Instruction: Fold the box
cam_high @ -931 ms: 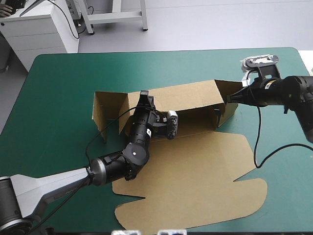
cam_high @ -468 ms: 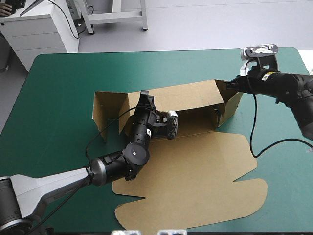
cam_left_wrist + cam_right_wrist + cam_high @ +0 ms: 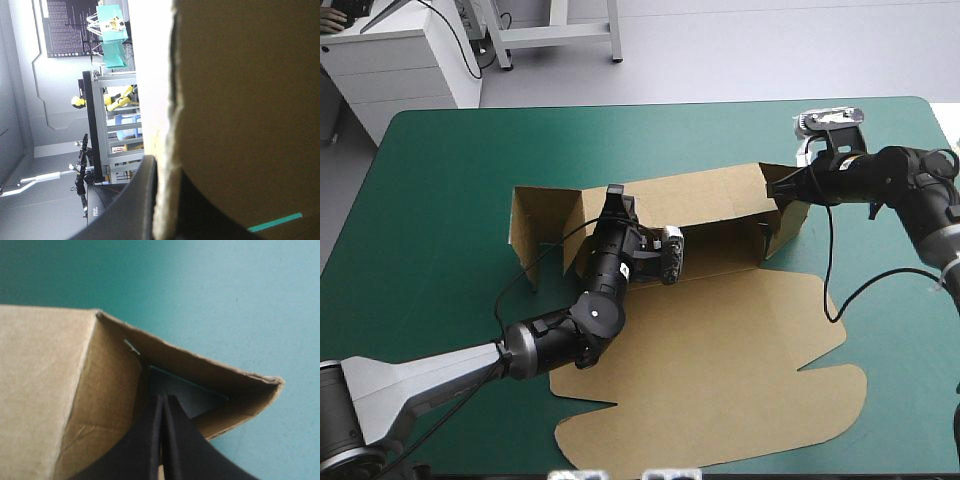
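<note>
Box sat at table centre, lid flat toward 6 o'clock, left gripper clamped on a raised wall, apparently steadying it, while right gripper, fingers together, poked inside the 3 o'clock corner flap, probably tucking it.

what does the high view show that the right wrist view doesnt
Only the high view: the whole box, its lid flat toward the table's near edge, and the left gripper at a raised wall. Only the right wrist view: the right gripper up close, its fingers shut in one point and poked into the pocket of the folded corner. Both: the box's right-end corner, the right gripper at it, and the teal-green table.
</note>
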